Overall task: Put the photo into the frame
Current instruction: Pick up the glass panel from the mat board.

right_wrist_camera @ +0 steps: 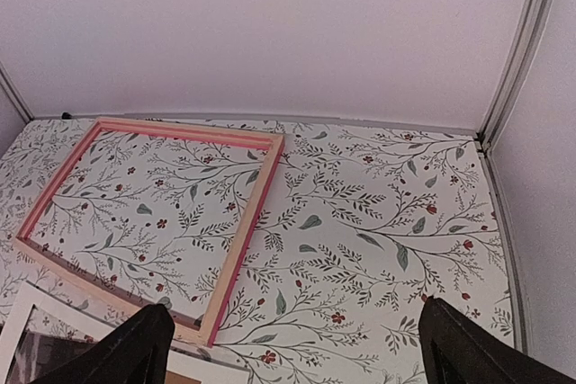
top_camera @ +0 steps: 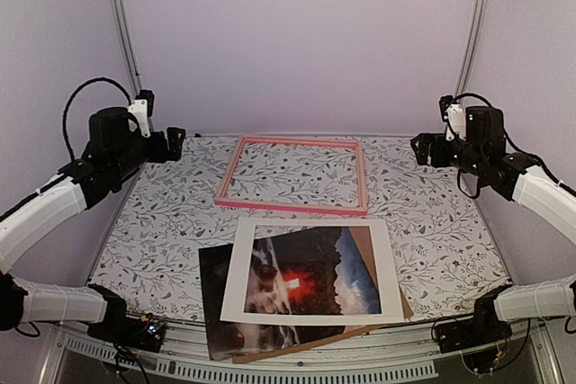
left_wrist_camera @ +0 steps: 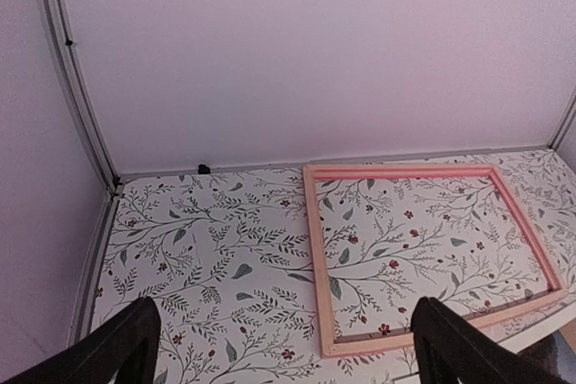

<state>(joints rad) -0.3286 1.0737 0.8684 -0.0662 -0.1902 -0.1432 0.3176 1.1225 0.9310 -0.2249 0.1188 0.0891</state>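
Flat on the flower-patterned surface (top_camera: 162,231), toward its far middle: the frame (top_camera: 290,208), thin and pink, with only the pattern of the surface inside. Just on the near side of the frame, not touching it: a stack of three flat pieces. On top, the white mat (top_camera: 315,225), its far edge close to the near rail of the frame. Under the mat, the photo (top_camera: 216,308), turned a little against it and so visible in two places: through the opening of the mat, with the red glow and blue sky, and as a dark corner sticking out at the near left. At the bottom, the brown backing board (top_camera: 362,242), visible in the far right corner of the opening and as a thin strip at the near right of the mat. Photo fully outside the frame.

To the left of the frame, raised above the surface and well apart from the pink rails: the left end effector (top_camera: 173,144), spread wide, nothing held. In the left wrist view, two dark fingers (left_wrist_camera: 126,348) at the bottom corners, the frame beyond them. To the right of the frame, also raised and apart: the right end effector (top_camera: 425,148), equally wide, holding nothing.
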